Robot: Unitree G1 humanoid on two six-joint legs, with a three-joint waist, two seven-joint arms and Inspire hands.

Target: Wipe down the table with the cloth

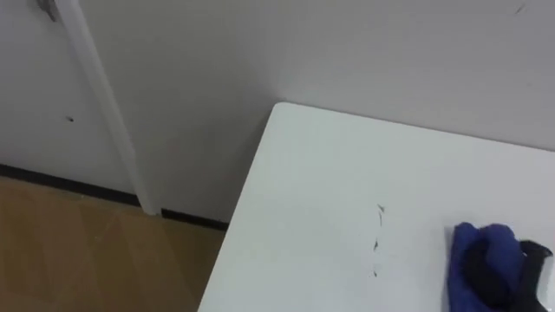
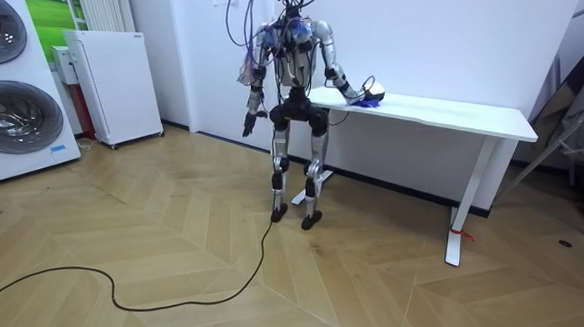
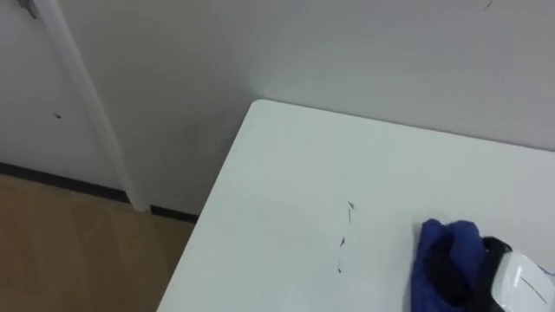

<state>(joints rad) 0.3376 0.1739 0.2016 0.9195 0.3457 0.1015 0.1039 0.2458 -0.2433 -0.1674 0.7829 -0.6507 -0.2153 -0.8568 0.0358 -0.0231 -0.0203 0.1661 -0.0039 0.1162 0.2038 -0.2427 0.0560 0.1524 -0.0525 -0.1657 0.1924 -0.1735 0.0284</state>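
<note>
The robot stands at the end of a white table [image 2: 445,113] on the room view's left, next to the wall, with its right arm stretched over the tabletop. A blue cloth [image 1: 486,247] lies bunched on the table near that end, toward the robot's right in the eye views and well in from the far corner. The right hand [image 3: 520,279] is on the cloth, its dark fingers [image 1: 536,253] curled into the folds and gripping it, and the cloth wraps partly over them. A few thin dark marks [image 1: 378,227] run in a broken line on the tabletop just left of the cloth, apart from it. The left hand [image 2: 249,123] hangs beside the robot's hip, away from the table; its fingers are open. A white pipe [image 1: 104,113] runs down the wall to the wood floor [image 1: 87,251] left of the table.
</note>
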